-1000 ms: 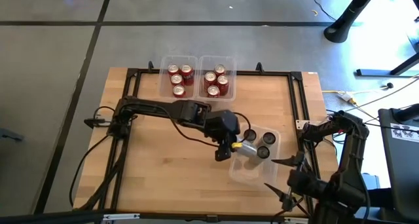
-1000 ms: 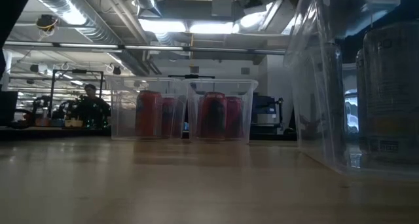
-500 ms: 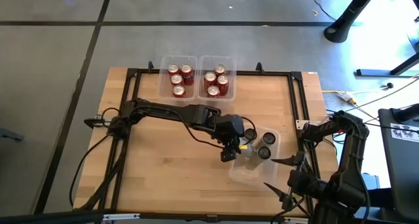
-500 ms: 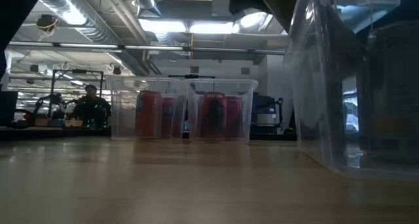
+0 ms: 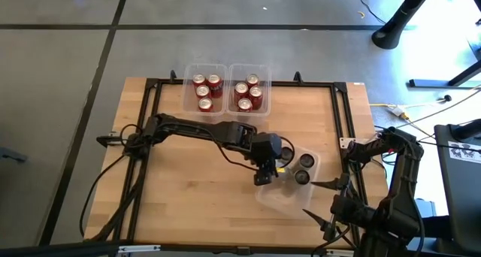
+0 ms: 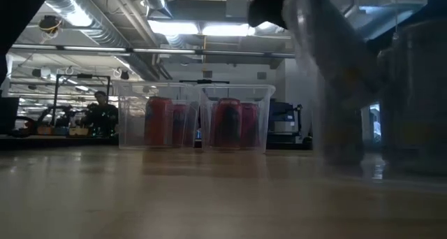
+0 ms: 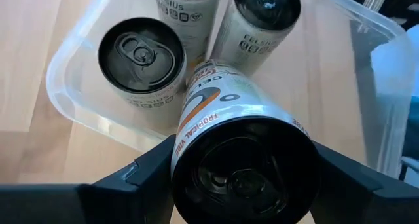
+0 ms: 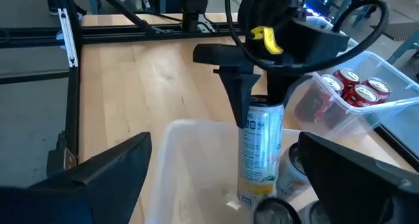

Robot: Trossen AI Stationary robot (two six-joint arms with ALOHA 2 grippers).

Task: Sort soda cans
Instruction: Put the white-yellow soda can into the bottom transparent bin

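While over the bin (image 5: 279,201), left gripper (image 5: 270,169) clasps a silver can (image 7: 237,142).

Near half of clear bin (image 5: 279,198) is open; three dark cans (image 5: 304,161) crowd its far end beside my left gripper (image 5: 268,169).

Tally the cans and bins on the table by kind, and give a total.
Red soda cans: 8, four in each of the two far bins.
Silver-and-white cans: 4, three standing in the near bin, one held by the left gripper.
Clear plastic bins: 3.
Total: 15.
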